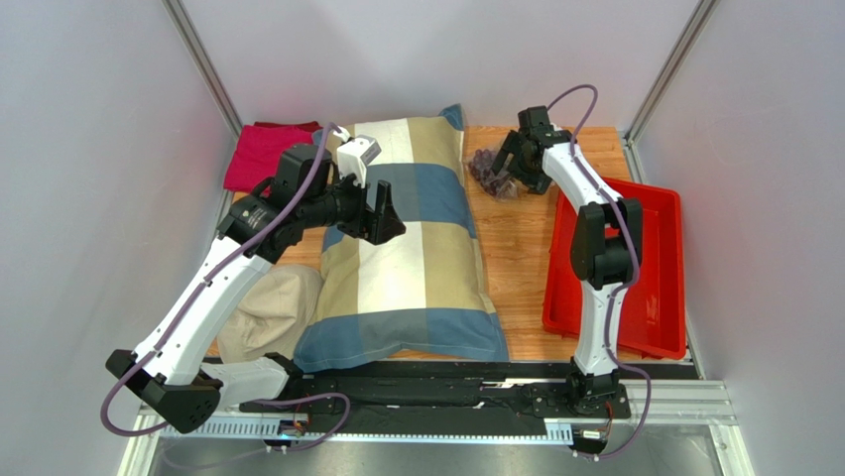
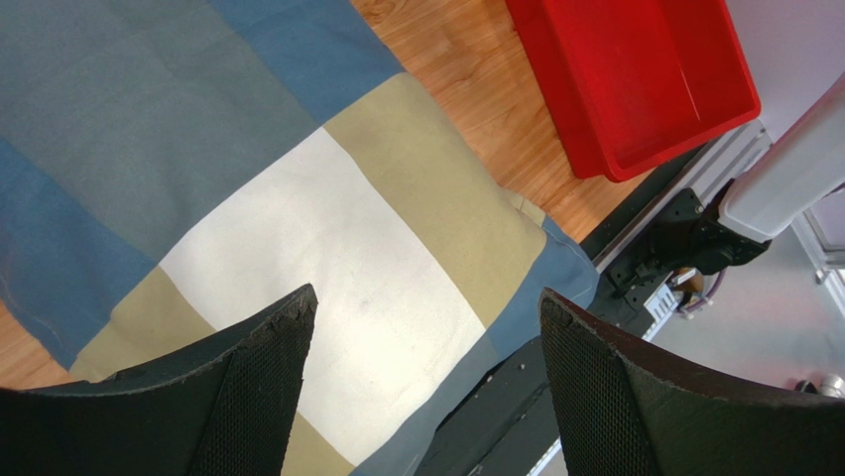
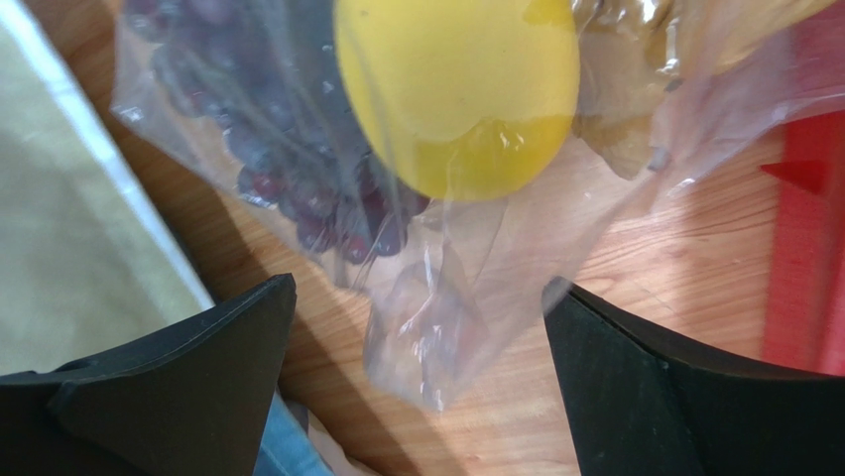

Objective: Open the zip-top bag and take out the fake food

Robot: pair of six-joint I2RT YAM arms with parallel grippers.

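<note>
The clear zip-top bag (image 1: pixel 491 174) lies on the wood at the far side, between the pillow and the red tray. In the right wrist view the bag (image 3: pixel 466 288) shows a yellow lemon (image 3: pixel 456 89) and a dark purple grape bunch (image 3: pixel 298 188) inside; its zip strip is out of view. My right gripper (image 3: pixel 417 307) is open, its fingers either side of a crumpled corner of the bag, not closed on it; it also shows in the top view (image 1: pixel 516 164). My left gripper (image 1: pixel 382 213) is open and empty over the pillow; in its wrist view (image 2: pixel 426 307) the fingers stand wide apart.
A large checked pillow (image 1: pixel 407 238) in blue, beige and white fills the middle. A red tray (image 1: pixel 655 297) stands at the right. A magenta cloth (image 1: pixel 263 154) lies at the far left and a beige cloth (image 1: pixel 263 312) under the left arm.
</note>
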